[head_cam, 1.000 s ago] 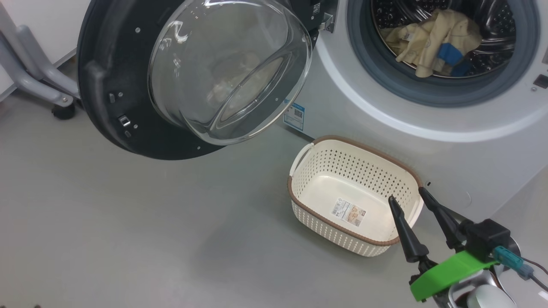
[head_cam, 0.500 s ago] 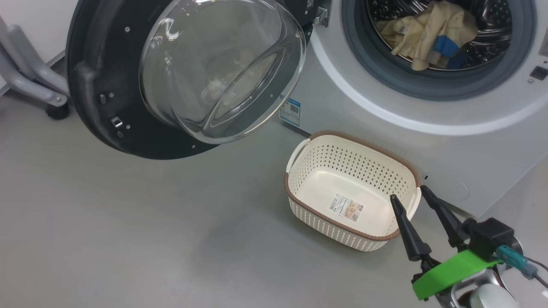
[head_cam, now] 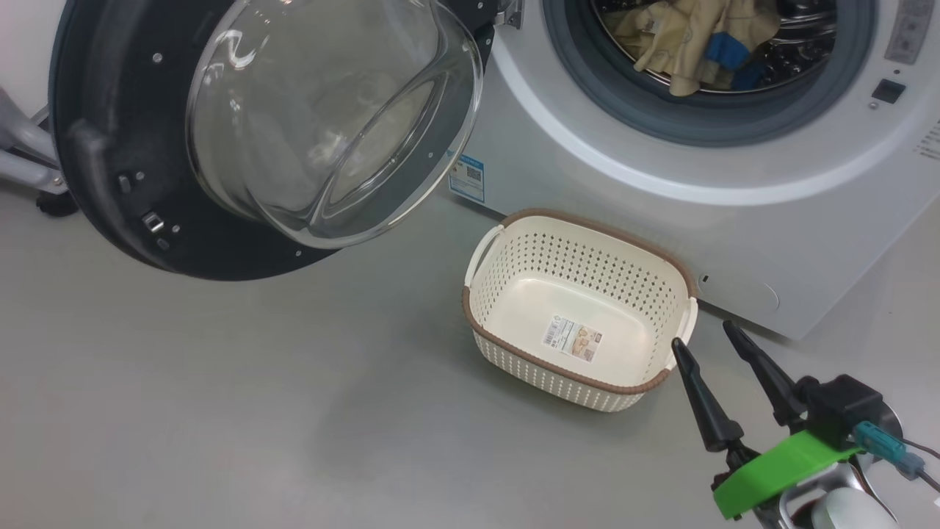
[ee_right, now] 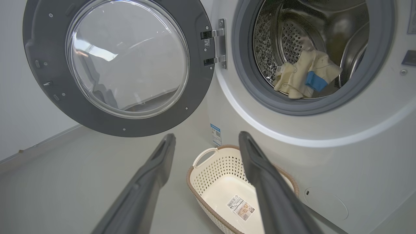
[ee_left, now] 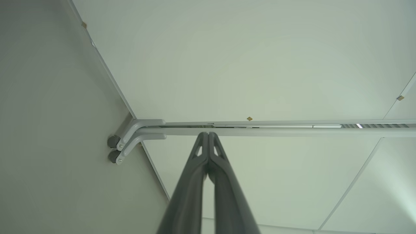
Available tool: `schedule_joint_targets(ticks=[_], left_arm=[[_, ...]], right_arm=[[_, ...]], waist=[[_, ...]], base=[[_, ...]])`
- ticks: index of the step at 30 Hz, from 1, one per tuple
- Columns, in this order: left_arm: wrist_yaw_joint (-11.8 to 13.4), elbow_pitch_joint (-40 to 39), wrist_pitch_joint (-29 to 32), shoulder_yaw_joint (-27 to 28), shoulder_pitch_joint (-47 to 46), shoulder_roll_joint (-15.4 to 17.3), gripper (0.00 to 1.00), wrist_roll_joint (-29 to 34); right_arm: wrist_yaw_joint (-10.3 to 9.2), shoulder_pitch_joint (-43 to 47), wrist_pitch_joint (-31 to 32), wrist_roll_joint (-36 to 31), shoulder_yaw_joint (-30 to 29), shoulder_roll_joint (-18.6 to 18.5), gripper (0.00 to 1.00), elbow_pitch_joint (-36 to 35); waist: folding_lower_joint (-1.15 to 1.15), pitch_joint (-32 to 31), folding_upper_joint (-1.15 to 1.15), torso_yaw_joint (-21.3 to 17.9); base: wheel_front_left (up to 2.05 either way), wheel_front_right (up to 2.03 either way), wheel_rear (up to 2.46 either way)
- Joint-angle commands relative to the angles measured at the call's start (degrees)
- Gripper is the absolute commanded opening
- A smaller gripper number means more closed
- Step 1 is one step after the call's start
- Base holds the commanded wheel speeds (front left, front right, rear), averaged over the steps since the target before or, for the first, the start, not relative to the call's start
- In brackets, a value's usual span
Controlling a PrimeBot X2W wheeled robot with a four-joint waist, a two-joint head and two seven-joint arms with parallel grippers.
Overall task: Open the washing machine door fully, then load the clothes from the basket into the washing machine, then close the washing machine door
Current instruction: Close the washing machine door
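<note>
— What's underfoot?

— A smooth, plain grey floor with no joints and a dull sheen. The light is even and diffuse, so the shadows on it have soft edges.

— And the walls?

— A bare white wall on the left meets the floor along a low skirting strip. In the left wrist view there are white wall panels divided by thin straight seams, with small tan tabs on them.

— Any furniture?

— A grey tubular metal frame by the wall, standing on a dark castor. The left wrist view shows its two bent tubes, each ending in a wheel, close to where the pale surfaces meet.
</note>
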Motion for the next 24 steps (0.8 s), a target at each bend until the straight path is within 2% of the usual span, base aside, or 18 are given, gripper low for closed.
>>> schedule_joint_targets(ticks=[1, 9, 18, 24], left_arm=[[1.8, -1.5, 1.1, 0.0, -2.7, 4.7, 0.00, 0.2], [3.7, -1.2, 8.8, -6.0, -8.8, 6.2, 0.00, 0.6], [5.4, -2.4, 17.3, -11.0, -12.3, 5.3, 0.00, 0.0], [5.4, -3.4, 21.5, -13.4, -11.9, 4.1, 0.00, -0.2]], right_arm=[[-0.16, -1.9, -0.4, 0.3, 1.0, -1.5, 1.00, -1.8], [-0.16, -2.7, -0.4, 0.5, 1.4, -2.0, 1.00, -1.6], [-0.16, -3.6, -0.4, 0.5, 1.7, -2.0, 1.00, -1.3], [-0.16, -3.9, -0.4, 0.6, 1.9, -2.6, 1.00, -1.4]], waist=[[0.00, 0.3, 0.00, -0.4], [0.00, 1.3, 0.00, -2.1], [0.00, 2.2, 0.00, -4.3], [0.00, 3.1, 0.00, -6.2]], base=[[0.00, 0.00, 0.00], [0.00, 0.00, 0.00], [0.00, 0.00, 0.00], [0.00, 0.00, 0.00]])
